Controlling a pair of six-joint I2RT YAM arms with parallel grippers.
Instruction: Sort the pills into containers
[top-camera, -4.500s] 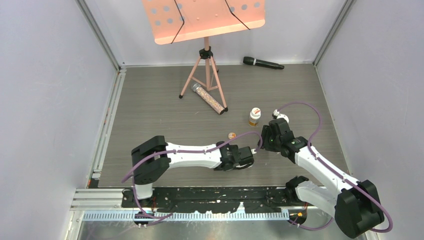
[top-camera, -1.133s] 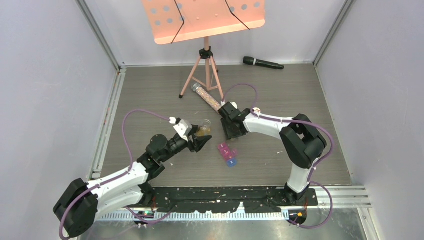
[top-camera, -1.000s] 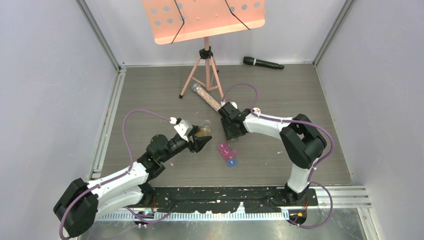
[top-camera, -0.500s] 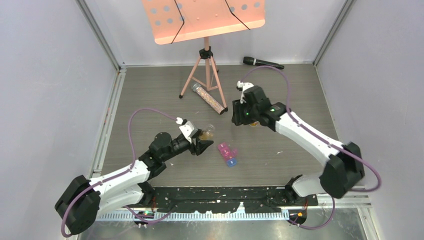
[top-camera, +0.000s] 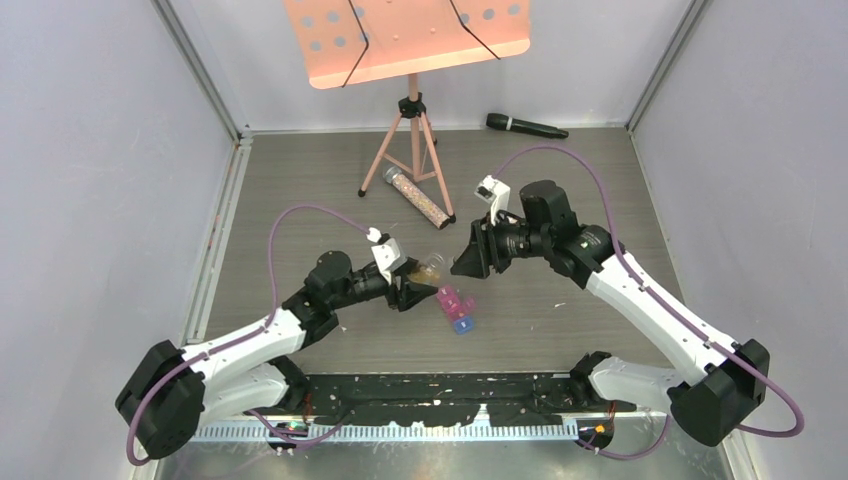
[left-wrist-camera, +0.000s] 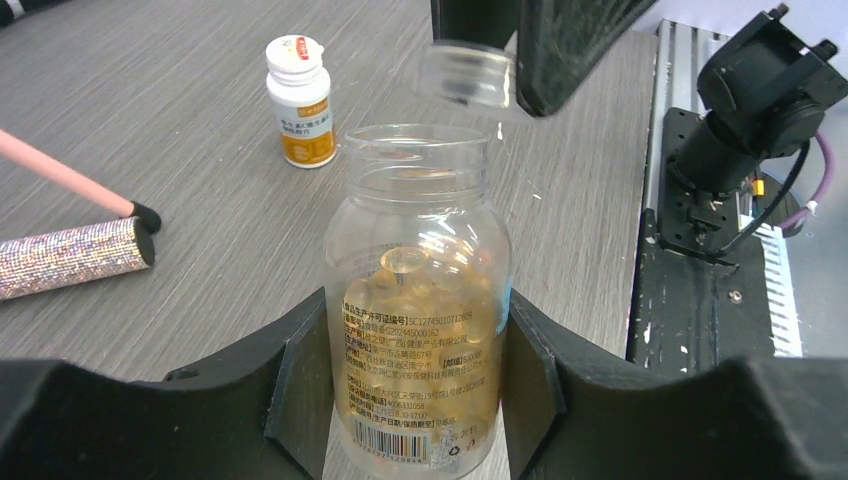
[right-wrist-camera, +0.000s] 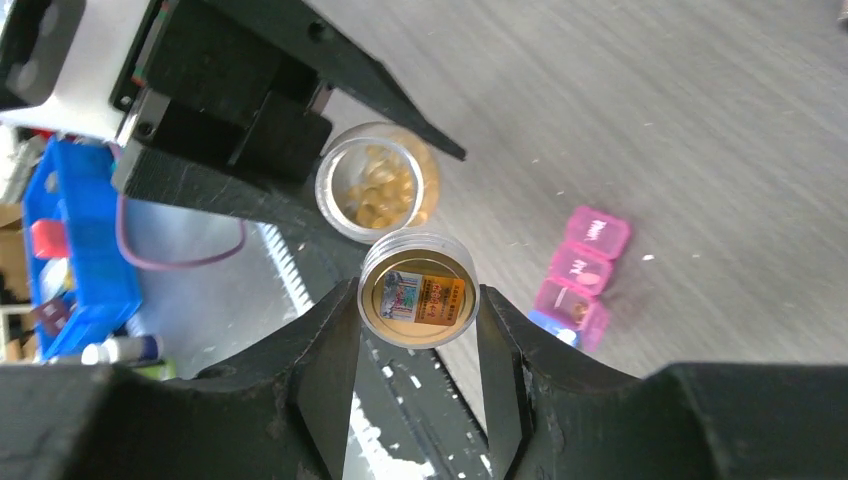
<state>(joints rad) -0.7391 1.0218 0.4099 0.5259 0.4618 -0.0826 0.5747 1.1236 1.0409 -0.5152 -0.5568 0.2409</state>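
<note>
Clear bottle (left-wrist-camera: 417, 260) clamped in left end effector (left-wrist-camera: 412, 360); right end effector (right-wrist-camera: 418, 335) grips cap (right-wrist-camera: 419, 290), apart from bottle rim.

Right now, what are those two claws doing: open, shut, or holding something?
Left gripper: closed on the uncapped pill bottle.
Right gripper: closed on the cap.

The left arm (top-camera: 245, 345) and right arm (top-camera: 650, 305) rise from the black mounting plate (top-camera: 440, 405): white link shells, black joint housings, black wedge-shaped fingers (left-wrist-camera: 300, 390), a purple cable (top-camera: 545, 149) looping along each.
</note>
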